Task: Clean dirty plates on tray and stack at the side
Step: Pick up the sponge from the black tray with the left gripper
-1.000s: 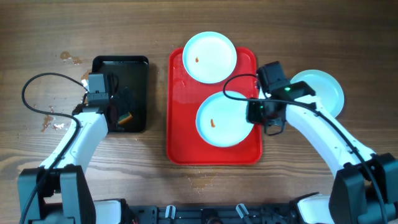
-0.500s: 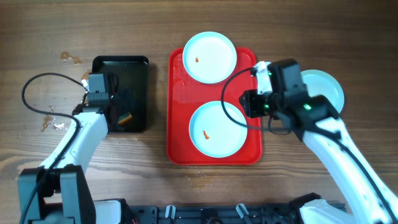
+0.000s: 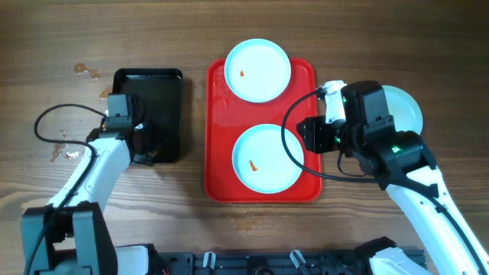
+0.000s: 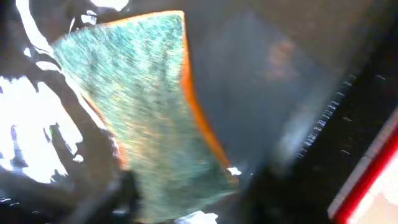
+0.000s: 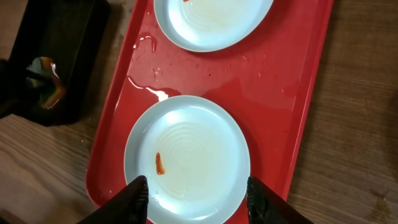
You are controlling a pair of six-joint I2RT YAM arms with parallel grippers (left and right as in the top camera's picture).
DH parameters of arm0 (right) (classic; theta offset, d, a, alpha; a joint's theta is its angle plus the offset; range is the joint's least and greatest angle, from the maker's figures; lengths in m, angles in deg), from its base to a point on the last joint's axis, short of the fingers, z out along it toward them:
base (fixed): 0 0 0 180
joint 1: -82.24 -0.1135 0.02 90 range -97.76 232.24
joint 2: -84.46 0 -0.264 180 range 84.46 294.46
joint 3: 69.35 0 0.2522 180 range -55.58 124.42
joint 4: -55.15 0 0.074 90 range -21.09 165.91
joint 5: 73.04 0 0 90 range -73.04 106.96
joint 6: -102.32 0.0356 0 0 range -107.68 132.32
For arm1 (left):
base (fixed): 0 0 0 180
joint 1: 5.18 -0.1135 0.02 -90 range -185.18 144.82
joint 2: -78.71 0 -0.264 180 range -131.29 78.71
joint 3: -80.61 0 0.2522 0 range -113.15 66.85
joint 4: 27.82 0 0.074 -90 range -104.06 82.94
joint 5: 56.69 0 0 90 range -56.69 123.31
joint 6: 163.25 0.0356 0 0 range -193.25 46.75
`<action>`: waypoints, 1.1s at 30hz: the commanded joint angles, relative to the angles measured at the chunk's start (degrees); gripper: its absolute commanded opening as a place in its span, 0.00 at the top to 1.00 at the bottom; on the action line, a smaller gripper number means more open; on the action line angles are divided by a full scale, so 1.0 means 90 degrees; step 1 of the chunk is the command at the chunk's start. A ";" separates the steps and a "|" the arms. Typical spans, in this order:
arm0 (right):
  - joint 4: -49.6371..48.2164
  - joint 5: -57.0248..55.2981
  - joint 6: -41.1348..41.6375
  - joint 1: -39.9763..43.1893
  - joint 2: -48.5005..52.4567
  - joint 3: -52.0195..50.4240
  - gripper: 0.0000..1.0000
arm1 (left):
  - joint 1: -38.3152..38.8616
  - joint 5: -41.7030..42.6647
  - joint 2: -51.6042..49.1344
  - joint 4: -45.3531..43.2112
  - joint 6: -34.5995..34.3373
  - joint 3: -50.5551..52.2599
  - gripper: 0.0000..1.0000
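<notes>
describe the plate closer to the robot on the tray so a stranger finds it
Find the red tray mid-table, holding two pale blue plates. The wanted plate is the one nearer the robot. It lies wholly inside the tray, while the other plate overhangs the far rim.

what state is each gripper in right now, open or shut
left gripper: part open, cannot tell if it is closing, view blurred right up against the sponge
right gripper: open, holding nothing

Even bright overhead light, left wrist blurred, glare
</notes>
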 commanded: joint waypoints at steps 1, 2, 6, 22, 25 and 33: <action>0.0002 0.0083 0.0087 -0.0019 -0.0027 0.0090 0.49 | -0.0075 -0.0697 -0.0029 -0.0357 0.0350 0.0034 0.54; 0.0012 0.0085 0.0107 -0.0019 -0.0027 0.0090 0.49 | -0.0075 -0.0697 -0.0029 -0.0459 0.0525 0.0034 0.65; 0.0058 0.0090 0.0109 -0.0019 -0.0027 0.0090 0.50 | -0.0075 -0.0697 -0.0260 -0.1134 0.0622 0.0389 0.70; 0.0172 0.0085 0.0267 -0.0019 -0.0027 0.0090 0.54 | 0.1022 -0.0767 0.0296 -0.1190 0.3325 0.0146 0.42; 0.0170 0.0085 0.0272 -0.0019 -0.0027 0.0090 0.54 | 0.1001 -0.0770 0.0228 -0.1219 0.2601 0.0272 0.46; 0.0216 0.0107 0.0277 -0.0019 -0.0027 0.0090 0.54 | 0.0896 -0.0746 -0.1163 -0.1540 0.1319 0.0291 0.96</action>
